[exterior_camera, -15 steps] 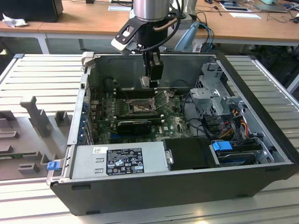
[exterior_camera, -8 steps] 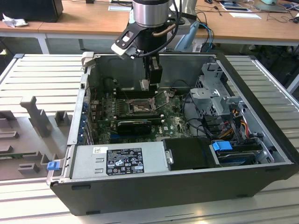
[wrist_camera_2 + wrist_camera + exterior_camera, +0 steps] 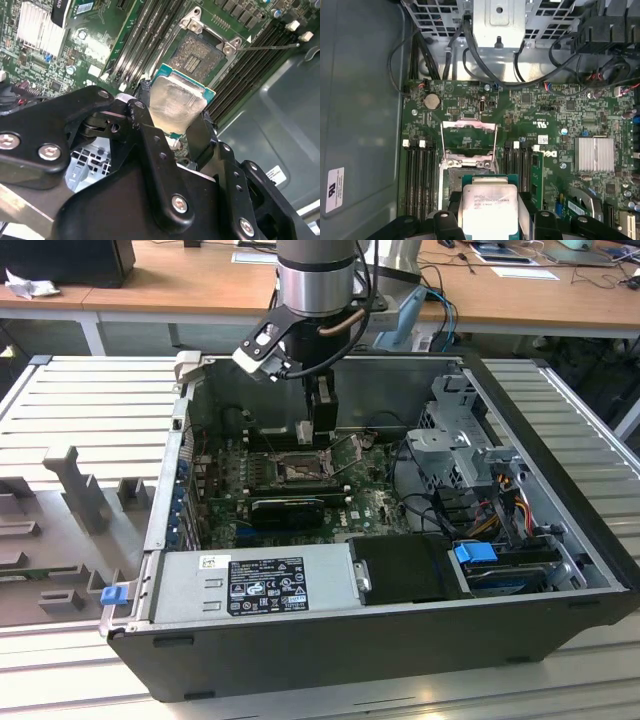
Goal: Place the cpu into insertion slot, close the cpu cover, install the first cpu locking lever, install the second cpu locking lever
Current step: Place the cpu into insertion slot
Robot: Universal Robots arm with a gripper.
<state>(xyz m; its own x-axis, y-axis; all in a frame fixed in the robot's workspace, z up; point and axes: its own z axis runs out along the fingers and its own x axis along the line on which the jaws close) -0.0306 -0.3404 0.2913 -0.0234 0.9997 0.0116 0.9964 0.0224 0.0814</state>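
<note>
The insertion slot [image 3: 298, 470] lies bare on the green board. Just above it, the gripper [image 3: 175, 109] pinches the cpu [image 3: 176, 100] by opposite edges, not yet seated. Beside it, the cpu cover [image 3: 470, 124] stands tipped up.

Light falls soft and even from above in the exterior view. The ribbed metal surface [image 3: 90, 405] shows pale and bright, while the inside of the computer case [image 3: 300, 660] sits in shade, darkest beneath my arm [image 3: 318, 280]. That view is a little soft throughout.

In the second wrist view my end effector [image 3: 175, 107] looms close, black and slightly blurred, its screw heads catching small glints. The metal top of the cpu [image 3: 177, 100] carries a washed-out sheen there, and in the first wrist view it looks nearly white. The heat sink [image 3: 594, 154] also shines. The circuit board [image 3: 520, 115] is evenly lit and reads clearly.
</note>
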